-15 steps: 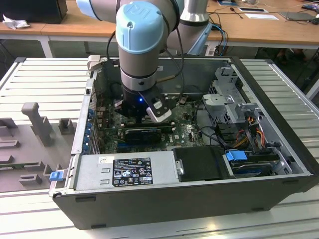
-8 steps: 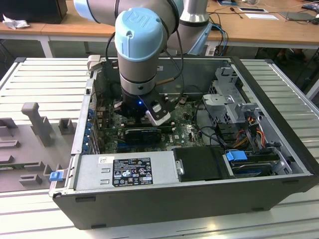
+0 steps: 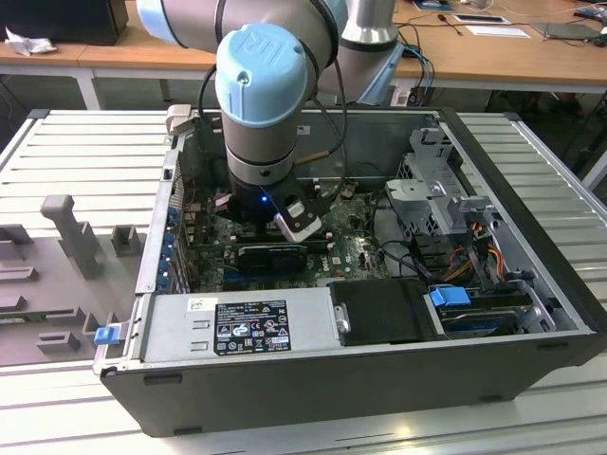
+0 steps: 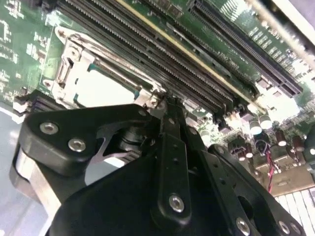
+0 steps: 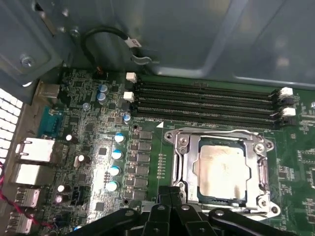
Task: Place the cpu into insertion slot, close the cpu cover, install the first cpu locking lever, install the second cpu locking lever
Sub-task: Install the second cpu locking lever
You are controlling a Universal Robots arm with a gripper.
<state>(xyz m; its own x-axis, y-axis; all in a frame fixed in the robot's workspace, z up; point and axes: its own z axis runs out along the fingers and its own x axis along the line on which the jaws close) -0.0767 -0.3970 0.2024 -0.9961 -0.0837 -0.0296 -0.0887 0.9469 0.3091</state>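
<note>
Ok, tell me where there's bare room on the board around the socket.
Little room: memory slots border two sides of the cpu cover, capacitors and chips a third, the gripper close by. Barest patch: green board beyond the cover's far edge.

- cpu [image 5: 221, 169]: one, seated in socket
- insertion slot [image 5: 189, 169]: one
- cpu cover [image 5: 219, 135]: one, lying over the socket
- long black memory slots [image 5: 204, 101]: two banks, one on each side of the socket
- blue-topped capacitors [image 5: 116, 155] in a column beside socket: four
- gripper [image 5: 170, 199]: one
- computer case [image 3: 313, 384]: one
</note>
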